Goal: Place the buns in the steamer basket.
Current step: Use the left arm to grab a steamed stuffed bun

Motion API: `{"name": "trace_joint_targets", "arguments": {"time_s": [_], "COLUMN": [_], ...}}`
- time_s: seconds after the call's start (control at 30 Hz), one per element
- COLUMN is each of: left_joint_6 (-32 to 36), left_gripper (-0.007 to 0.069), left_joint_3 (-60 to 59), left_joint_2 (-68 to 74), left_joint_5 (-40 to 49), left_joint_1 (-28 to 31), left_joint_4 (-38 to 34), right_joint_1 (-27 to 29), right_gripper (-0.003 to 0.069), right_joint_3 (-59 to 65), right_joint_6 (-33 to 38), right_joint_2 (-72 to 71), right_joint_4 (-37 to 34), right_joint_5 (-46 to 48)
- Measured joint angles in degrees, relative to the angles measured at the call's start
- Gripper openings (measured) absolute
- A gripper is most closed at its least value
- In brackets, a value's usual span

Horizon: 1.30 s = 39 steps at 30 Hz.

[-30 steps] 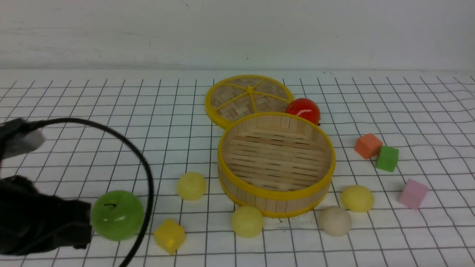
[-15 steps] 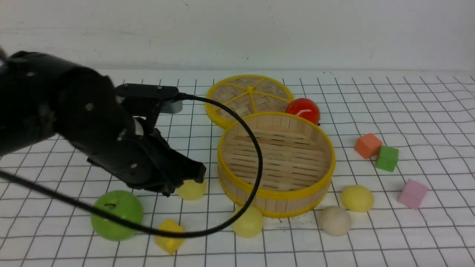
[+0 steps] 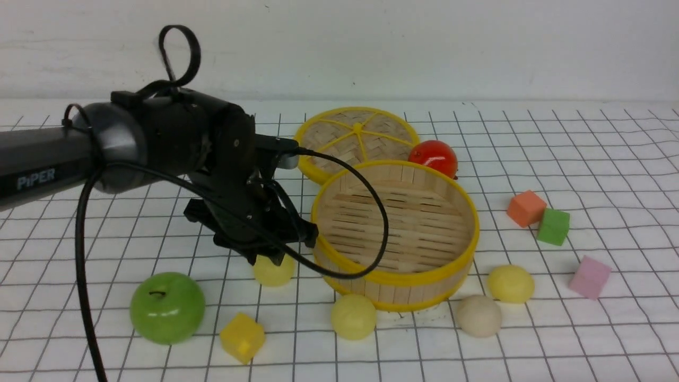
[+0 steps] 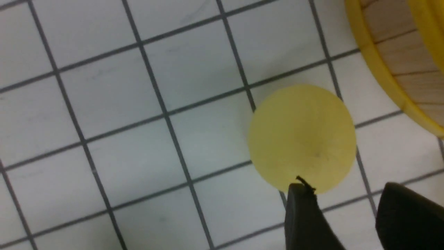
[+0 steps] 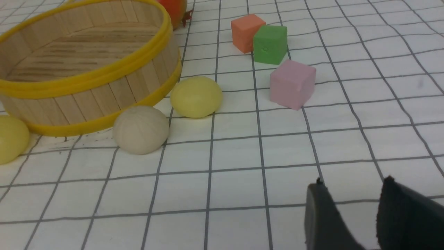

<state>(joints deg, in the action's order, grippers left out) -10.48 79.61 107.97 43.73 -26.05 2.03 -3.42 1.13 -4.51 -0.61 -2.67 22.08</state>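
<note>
The steamer basket (image 3: 393, 277) stands mid-table with nothing inside. Three pale yellow buns lie around it on the cloth: one to its left (image 3: 273, 271), one at its front (image 3: 354, 317), one at its front right (image 3: 511, 284). A beige-white bun (image 3: 479, 316) lies between the last two. My left gripper (image 3: 270, 257) hangs low over the left bun. In the left wrist view the left gripper (image 4: 347, 187) is open, and that bun (image 4: 301, 139) sits just beyond the fingertips, not between them. The right gripper (image 5: 353, 184) is open over bare cloth, short of the beige bun (image 5: 140, 129).
A green apple (image 3: 167, 307) and a yellow cube (image 3: 242, 337) lie near the front left. The woven lid (image 3: 355, 138) and a red tomato (image 3: 433, 156) sit behind the basket. Orange (image 3: 525, 208), green (image 3: 553, 226) and pink (image 3: 590, 277) cubes lie to the right.
My left arm has swung in from the near left corner and now hangs over the bun left of the basket. Its jaws have opened. Nothing else has moved.
</note>
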Motion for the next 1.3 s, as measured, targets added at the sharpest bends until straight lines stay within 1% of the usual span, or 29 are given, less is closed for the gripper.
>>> {"name": "trace_joint_targets", "arguments": {"time_s": [0.17, 0.5, 0.57, 0.77, 0.8, 1.03, 1.17, 1.3], "left_joint_6": [1.7, 1.7, 1.7, 1.7, 1.7, 1.4, 0.0, -0.1], "left_gripper": [0.0299, 0.0295, 0.0281, 0.0183, 0.0176, 0.0184, 0.0185, 0.0143], "left_joint_3": [0.4, 0.4, 0.4, 0.4, 0.4, 0.4, 0.4, 0.4], "left_joint_2": [1.6, 4.1, 4.1, 4.1, 4.3, 5.2, 5.2, 5.2], "left_joint_5": [-2.8, -6.2, -6.5, -7.7, -8.0, -8.3, -8.1, -7.8], "left_joint_1": [0.1, 0.1, 0.1, 0.1, 0.1, 0.1, 0.1, 0.1], "left_joint_4": [0.1, 2.7, 3.2, 3.4, 3.4, 3.4, 3.4, 3.4], "right_joint_1": [0.0, 0.0, 0.0, 0.0, 0.0, 0.0, 0.0, 0.0], "right_gripper": [0.0239, 0.0239, 0.0239, 0.0239, 0.0239, 0.0239, 0.0239, 0.0239], "right_joint_3": [0.0, 0.0, 0.0, 0.0, 0.0, 0.0, 0.0, 0.0], "right_joint_6": [0.0, 0.0, 0.0, 0.0, 0.0, 0.0, 0.0, 0.0], "right_joint_2": [0.0, 0.0, 0.0, 0.0, 0.0, 0.0, 0.0, 0.0], "right_joint_4": [0.0, 0.0, 0.0, 0.0, 0.0, 0.0, 0.0, 0.0], "right_joint_5": [0.0, 0.0, 0.0, 0.0, 0.0, 0.0, 0.0, 0.0]}}
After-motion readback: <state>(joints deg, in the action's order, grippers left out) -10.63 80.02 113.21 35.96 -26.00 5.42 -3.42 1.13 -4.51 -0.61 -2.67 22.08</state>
